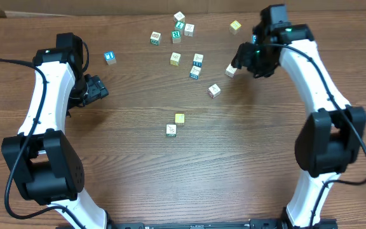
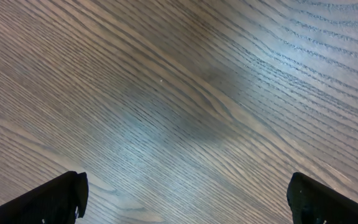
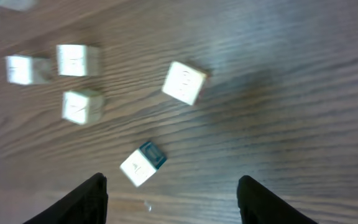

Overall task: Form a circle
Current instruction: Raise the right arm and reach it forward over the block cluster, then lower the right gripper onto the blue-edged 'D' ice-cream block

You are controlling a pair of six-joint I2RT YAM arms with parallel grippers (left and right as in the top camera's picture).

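**Two cubes paired at mid-table, both grippers spread**

The circle (image 1: 175, 124) is barely begun. At the middle of the wooden table (image 1: 253, 165) a pale yellow cube (image 1: 180, 118) and a whitish cube (image 1: 171, 130) sit just beside each other, well apart from the rest. The other cubes (image 1: 196, 60) lie scattered toward the far edge, with a blue-faced cube (image 1: 110, 57) off alone on the left.

The right gripper (image 3: 173, 186) hangs over the right end of that scatter. Its fingers are apart with nothing clamped between them. A whitish cube with a teal side (image 3: 143, 164) lies on the wood just ahead of its fingertips, a little blurred.

The left gripper (image 2: 186, 190) is spread wide over bare wood, near the blue-faced cube.
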